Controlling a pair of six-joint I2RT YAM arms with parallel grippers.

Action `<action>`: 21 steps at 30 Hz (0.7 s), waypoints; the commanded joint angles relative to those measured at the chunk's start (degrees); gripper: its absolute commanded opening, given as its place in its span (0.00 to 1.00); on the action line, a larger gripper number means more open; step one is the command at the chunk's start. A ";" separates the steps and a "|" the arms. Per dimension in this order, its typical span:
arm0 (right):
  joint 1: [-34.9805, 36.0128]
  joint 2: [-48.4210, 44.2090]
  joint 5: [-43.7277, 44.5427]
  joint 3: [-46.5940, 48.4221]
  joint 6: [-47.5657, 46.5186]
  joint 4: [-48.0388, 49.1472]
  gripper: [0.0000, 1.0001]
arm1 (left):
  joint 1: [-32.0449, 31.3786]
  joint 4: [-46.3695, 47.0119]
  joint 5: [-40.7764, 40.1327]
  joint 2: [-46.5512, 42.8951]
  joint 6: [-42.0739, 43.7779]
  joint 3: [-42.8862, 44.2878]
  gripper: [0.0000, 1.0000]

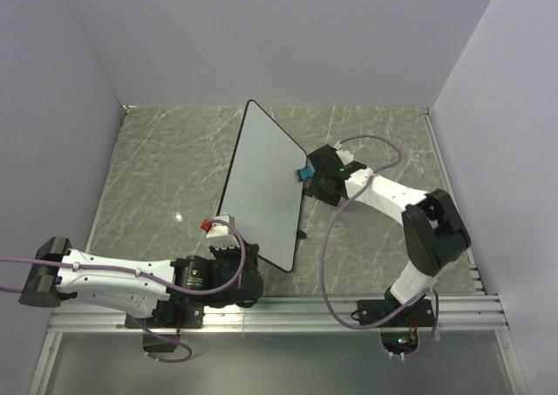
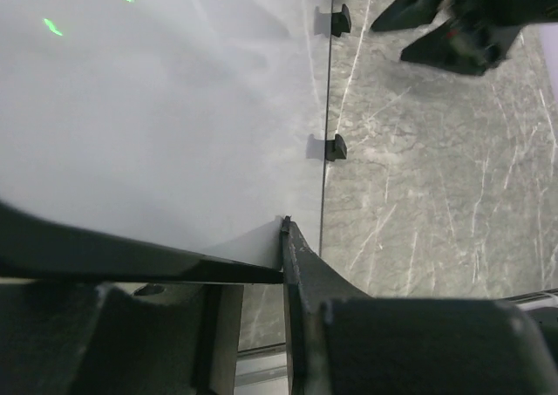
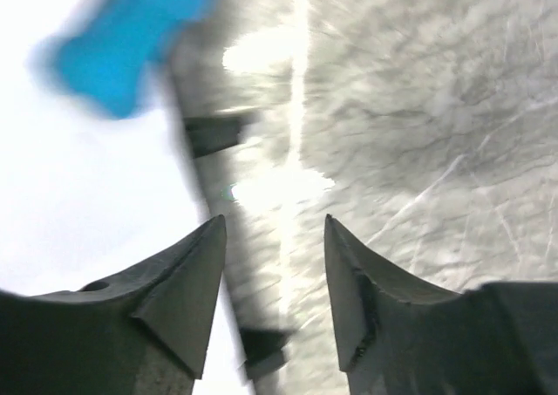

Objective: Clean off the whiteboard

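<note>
The whiteboard (image 1: 266, 186) is a large white board with a thin black rim, lying slanted across the middle of the table, its face blank. My left gripper (image 1: 248, 257) is shut on its near corner; the left wrist view shows the board (image 2: 157, 107) clamped between my left gripper's (image 2: 283, 238) jaws. A small blue eraser (image 1: 304, 173) sits at the board's right edge. My right gripper (image 1: 314, 179) is right beside it, open and empty. In the blurred right wrist view the eraser (image 3: 131, 37) lies on the board (image 3: 78, 194) ahead and left of my right gripper (image 3: 275, 225).
The small red and white thing at the board's left edge is my left wrist camera. Two black feet (image 2: 335, 146) stick out from the board's right edge. The green marbled tabletop (image 1: 157, 168) is walled on three sides, with a metal rail (image 1: 305, 312) along the near edge.
</note>
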 commanded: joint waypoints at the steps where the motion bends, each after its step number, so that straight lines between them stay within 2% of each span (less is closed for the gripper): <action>1: 0.16 -6.50 -0.29 0.21 2.07 1.53 0.57 | 0.09 -8.04 6.79 0.66 4.11 -1.34 0.00; 8: 0.07 -14.06 0.23 0.83 0.32 -0.40 0.58 | 0.09 -8.12 7.31 1.62 5.26 -0.28 0.01; 15: 0.16 -19.60 -0.38 -4.44 -0.04 -1.11 0.58 | 0.09 -9.62 7.49 3.82 3.50 1.30 0.08; 18: 0.16 -21.26 -1.34 -7.69 0.48 -0.24 0.58 | 0.09 -8.48 7.75 4.87 6.39 2.44 0.16; 19: 0.07 -21.53 -1.61 -9.18 0.57 0.03 0.58 | 0.09 -8.39 7.93 5.48 7.01 2.88 0.22; 21: 0.16 -22.32 -1.70 -10.41 0.57 0.38 0.58 | 0.09 -9.00 8.02 6.10 6.84 3.93 0.29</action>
